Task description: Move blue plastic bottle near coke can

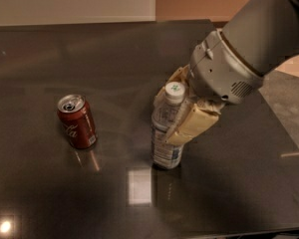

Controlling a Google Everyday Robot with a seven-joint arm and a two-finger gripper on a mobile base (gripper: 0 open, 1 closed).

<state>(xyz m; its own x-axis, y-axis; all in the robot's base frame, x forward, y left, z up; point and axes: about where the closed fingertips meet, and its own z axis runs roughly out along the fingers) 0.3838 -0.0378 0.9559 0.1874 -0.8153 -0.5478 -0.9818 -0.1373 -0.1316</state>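
The blue plastic bottle [163,133] stands upright in the middle of the dark table, with its white cap on top. My gripper [172,118] comes in from the right and is shut on the bottle's upper body, with one tan finger [189,126] in front and the other behind. The coke can [77,121] stands upright to the left, about a bottle's height away from the bottle. I cannot tell whether the bottle's base touches the table.
The dark glossy table [89,49] ends at a right edge near the arm and a front edge at the bottom. A bright light reflection [139,185] lies in front of the bottle. My large grey arm [239,59] covers the table's back right part.
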